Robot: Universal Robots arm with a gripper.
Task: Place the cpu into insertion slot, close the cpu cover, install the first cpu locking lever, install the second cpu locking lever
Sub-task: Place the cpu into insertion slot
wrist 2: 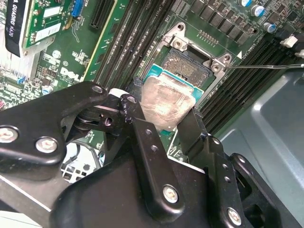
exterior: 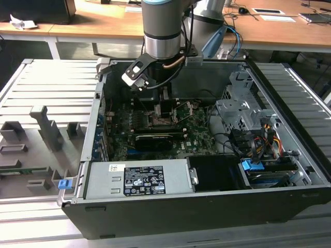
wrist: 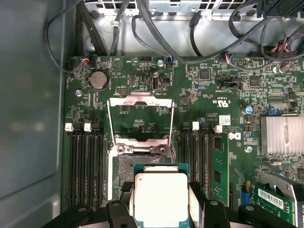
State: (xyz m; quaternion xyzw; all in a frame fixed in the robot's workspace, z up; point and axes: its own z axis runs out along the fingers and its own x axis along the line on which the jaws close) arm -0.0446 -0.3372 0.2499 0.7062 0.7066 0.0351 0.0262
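My gripper (wrist 2: 164, 121) is shut on the cpu (wrist 2: 166, 102), a small square chip with a silver top and a green edge, held by two opposite sides between the black fingers (wrist 2: 142, 137). The cpu (wrist: 159, 194) hangs just over the insertion slot (wrist: 124, 164), partly covering its dark centre. The insertion slot (wrist 2: 190, 61) has a metal rim and sits amid the green motherboard. The cpu cover (wrist: 140, 100) stands swung open beyond the slot, with thin wire levers (wrist: 108, 123) raised at its sides. In the exterior view the gripper (exterior: 164, 111) reaches down into the open computer case.
Rows of black memory slots (wrist: 88, 161) flank the socket on both sides. A black card (exterior: 152, 140) lies across the board, a grey power supply (exterior: 137, 178) sits at the front, and cables and a drive cage (exterior: 243, 111) crowd the exterior view's right. A finned heatsink (wrist: 282, 135) stands nearby.
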